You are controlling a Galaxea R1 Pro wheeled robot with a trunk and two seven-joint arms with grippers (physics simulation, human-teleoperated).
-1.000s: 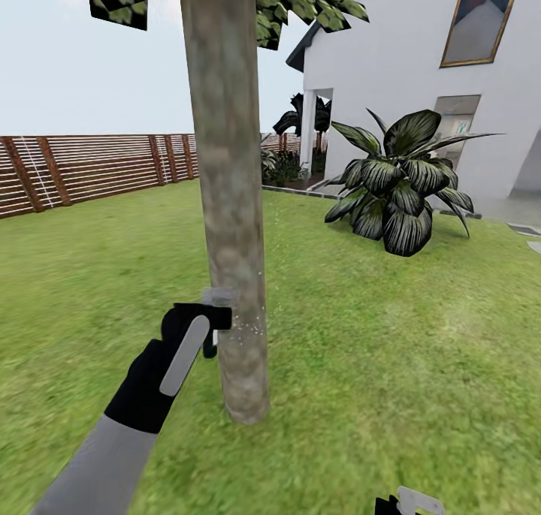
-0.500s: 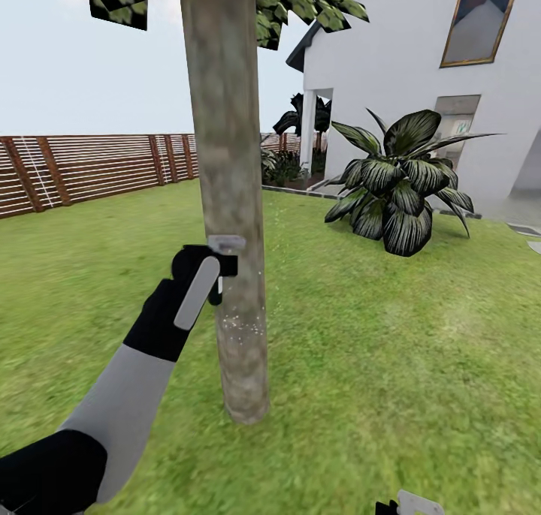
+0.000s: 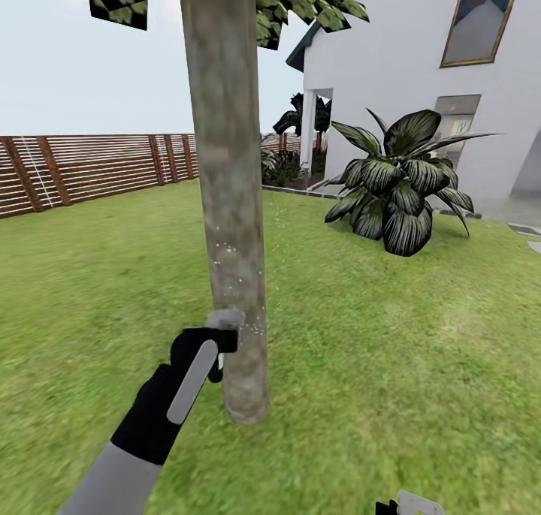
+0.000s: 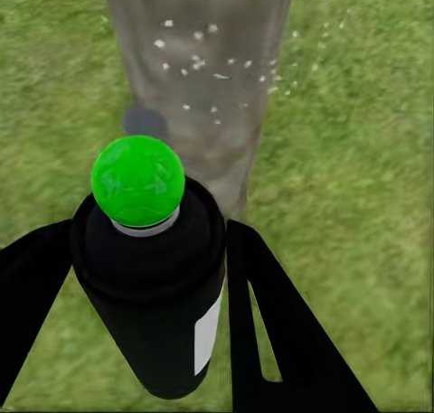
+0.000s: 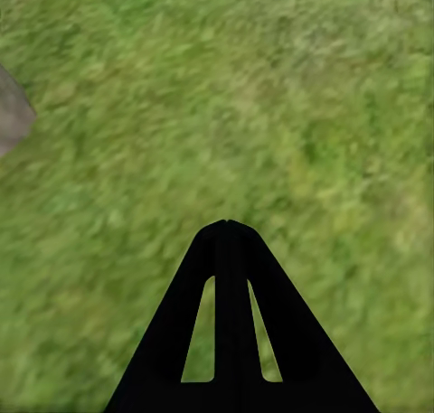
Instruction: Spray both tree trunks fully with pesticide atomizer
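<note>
A thick grey-brown tree trunk (image 3: pixel 228 200) stands on the lawn right before me, with leafy crown (image 3: pixel 300 1) at the top edge. My left gripper (image 3: pixel 218 342) is shut on the pesticide atomizer (image 3: pixel 224 321), its green head against the trunk's lower left side. In the left wrist view the atomizer (image 4: pixel 149 268) shows a dark body and green round top between the fingers (image 4: pixel 280 332), facing the trunk (image 4: pixel 199 70). White pesticide specks (image 3: pixel 229 263) dot the bark, also seen as specks (image 4: pixel 194 51). My right gripper (image 5: pixel 228 228) is shut, empty, over grass; its tip (image 3: pixel 409 504) pokes in low.
A dark-leaved palm (image 3: pixel 398 185) stands to the right near the white house (image 3: pixel 421 64). A brown slatted fence (image 3: pixel 83 166) runs along the left back. Grass lawn (image 3: pixel 376 365) spreads all around the trunk.
My left arm rose up the trunk with the atomizer, then dropped again to the lower trunk. More white specks now show higher on the bark. The right arm has stayed still.
</note>
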